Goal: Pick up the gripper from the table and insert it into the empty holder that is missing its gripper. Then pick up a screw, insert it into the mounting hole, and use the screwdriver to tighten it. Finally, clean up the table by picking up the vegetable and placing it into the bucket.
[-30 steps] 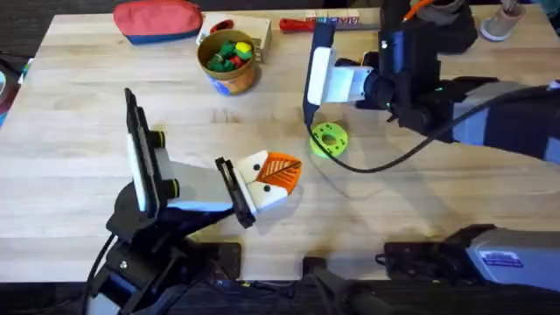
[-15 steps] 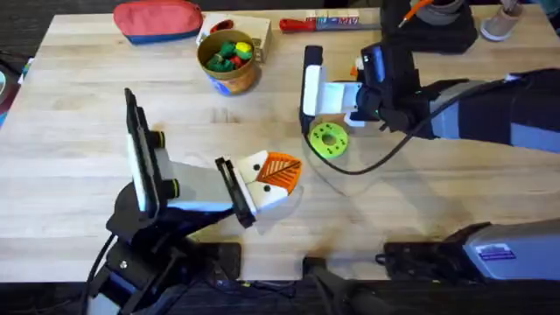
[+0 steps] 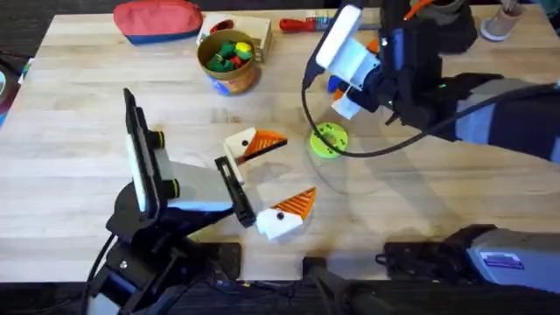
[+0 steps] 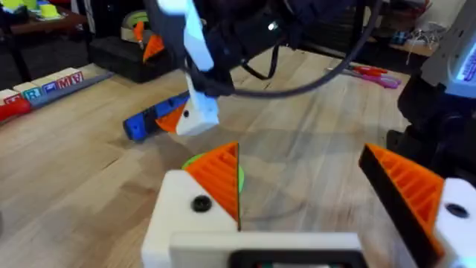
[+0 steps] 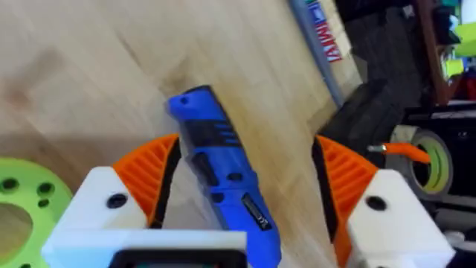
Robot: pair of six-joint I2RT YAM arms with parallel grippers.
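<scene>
Screwdriver lies flat on the worktop, directly between the right end effector's open fingers, long axis running along the gap. Left end effector open, farther off.

blue screwdriver, between open end effector fingers

Letters "M", "A" on strip
</scene>
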